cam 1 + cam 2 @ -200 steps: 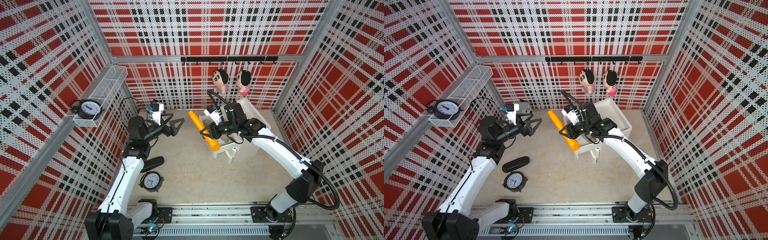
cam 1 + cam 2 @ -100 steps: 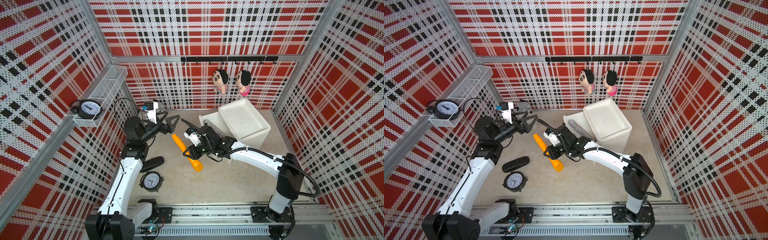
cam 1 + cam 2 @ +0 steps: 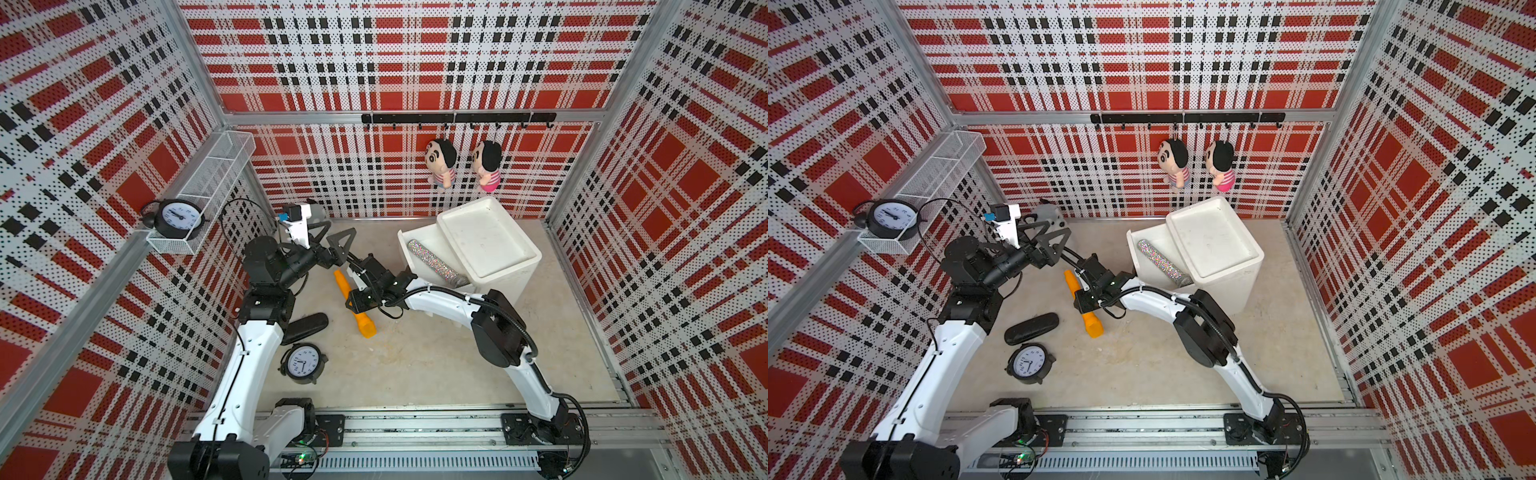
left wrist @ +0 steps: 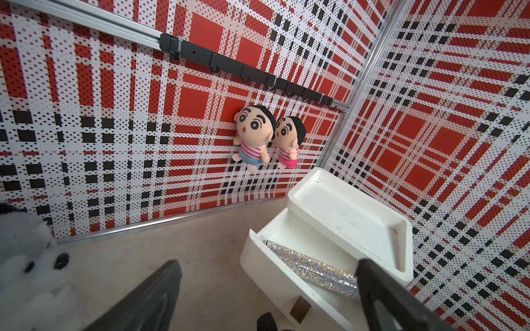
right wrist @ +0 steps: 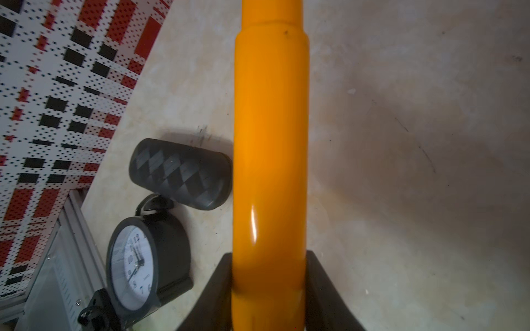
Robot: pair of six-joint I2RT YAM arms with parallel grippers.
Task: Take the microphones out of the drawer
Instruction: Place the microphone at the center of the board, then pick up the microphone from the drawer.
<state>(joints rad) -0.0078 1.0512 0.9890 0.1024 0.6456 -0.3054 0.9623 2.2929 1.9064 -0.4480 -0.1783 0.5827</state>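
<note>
Reaching low over the tabletop point(image 3: 415, 353), the right hand point(image 3: 356, 300) clamps the glossy orange microphone point(image 3: 362, 323), which is outside the open drawer point(image 3: 404, 249) and near a black case point(image 3: 305, 328). The left hand point(image 3: 336, 230) hovers with its fingers spread.

Alarm clock point(image 3: 302, 366) beside black case point(image 3: 305, 328)

Microphone point(image 3: 363, 324): orange, glossy, tube-shaped, with a wider end pointing forward. It was out of drawer and pinched mid-body in right gripper point(image 3: 355, 299), jaws tight on both sides in wrist view point(image 5: 269, 143). It lay slanted, low over floor; floor contact was unclear. Drawer point(image 3: 404, 249): white, stood pulled open, near microphone but apart.
</note>
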